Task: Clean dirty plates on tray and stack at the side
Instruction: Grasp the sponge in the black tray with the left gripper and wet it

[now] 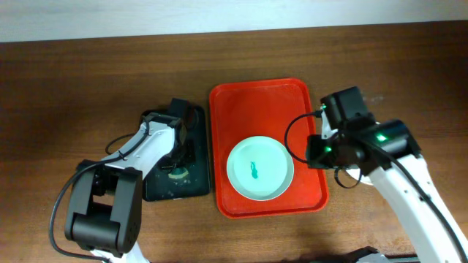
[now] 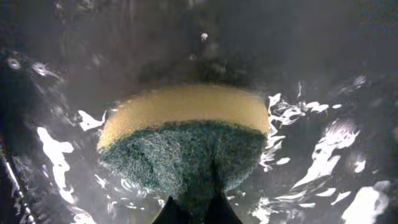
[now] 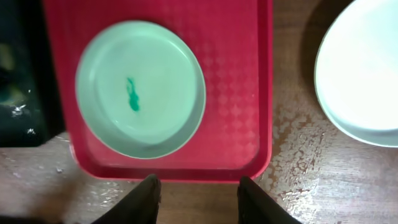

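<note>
Wooden table point(image 1: 73, 73) with red tray point(image 1: 248, 102), black tray point(image 1: 157, 191) and pale stacked plates point(image 3: 367, 74).

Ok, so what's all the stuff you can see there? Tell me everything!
tray: one, red, middle of the table.
dirty plate: one, pale mint with a teal smear, on the red tray.
other plates: pale, no smear showing, count unclear, on the table right of the red tray.
black tray: one, black and wet, left of the red tray.
sponge: one, yellow with a green scrubby side, in the black tray.
table: one, brown wood.
left gripper: one, shut on the sponge.
right gripper: one, open and empty, over the red tray's right side.
</note>
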Robot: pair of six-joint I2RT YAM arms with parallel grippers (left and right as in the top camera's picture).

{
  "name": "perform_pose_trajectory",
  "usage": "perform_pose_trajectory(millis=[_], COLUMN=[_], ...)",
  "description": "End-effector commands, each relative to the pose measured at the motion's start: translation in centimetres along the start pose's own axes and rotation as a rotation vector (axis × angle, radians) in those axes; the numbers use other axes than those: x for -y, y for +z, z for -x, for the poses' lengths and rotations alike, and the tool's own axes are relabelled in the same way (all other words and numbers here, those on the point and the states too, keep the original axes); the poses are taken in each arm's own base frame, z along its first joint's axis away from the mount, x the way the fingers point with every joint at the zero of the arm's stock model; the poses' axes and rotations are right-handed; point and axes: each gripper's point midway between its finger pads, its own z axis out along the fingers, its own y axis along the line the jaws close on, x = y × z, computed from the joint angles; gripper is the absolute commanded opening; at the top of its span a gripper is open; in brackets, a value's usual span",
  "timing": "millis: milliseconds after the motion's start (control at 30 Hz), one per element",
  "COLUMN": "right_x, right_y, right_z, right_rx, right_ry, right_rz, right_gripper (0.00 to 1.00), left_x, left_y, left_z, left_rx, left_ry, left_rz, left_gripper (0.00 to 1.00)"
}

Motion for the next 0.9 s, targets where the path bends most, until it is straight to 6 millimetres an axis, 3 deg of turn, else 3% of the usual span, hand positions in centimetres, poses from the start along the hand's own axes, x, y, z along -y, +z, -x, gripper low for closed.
perform_pose_trajectory(millis=[0,67,100,200,267,333,633,667,767,867], right_x=[0.6,0.5,0.4,0.5,1.1,1.7,2.2,2.1,2.0,1.8], right_y=[2.0,2.3,2.4,2.9,3.4,4.0,8.1,8.3,8.4,8.7], right_z=[0.0,0.4,0.6,1.2,1.3,1.0,-0.6,-0.5,-0.1,0.5], right_rx=[-0.042,-0.036,-0.030,-0.021,-0.039,-0.067,-0.135,-0.132,-0.114,-0.093], right_ry=[0.015,0.054,0.060,0.106,0.128,0.143,0.035,0.022,0.017,0.015], right_rz=[-0.037,-0.037,-0.034,-0.035,-0.047,-0.061,-0.059,-0.049,-0.044,-0.037], right_gripper=[0.39,0.38,0.39,0.40,0.42,0.42,0.43,0.43,0.43,0.43], left_x=[0.2,0.3,0.3,0.2,0.2,0.1,0.2,0.2,0.2,0.1], left_y=[-2.0,-3.3,-3.8,-4.6,-4.5,-4.2,-0.3,-0.1,-0.3,-2.0], left_z=[1.3,1.9,2.1,2.3,2.1,1.8,1.0,0.9,0.9,1.3], left_rx=[0.018,0.035,0.040,0.054,0.047,0.039,0.081,0.079,0.082,0.090], left_ry=[0.045,0.086,0.094,0.092,0.093,0.094,0.085,0.086,0.085,0.085], left_rz=[-0.007,-0.013,-0.014,-0.020,-0.017,-0.014,-0.030,-0.029,-0.030,-0.033], left_gripper=[0.00,0.02,0.21,0.60,0.65,0.60,0.12,0.01,0.00,0.00])
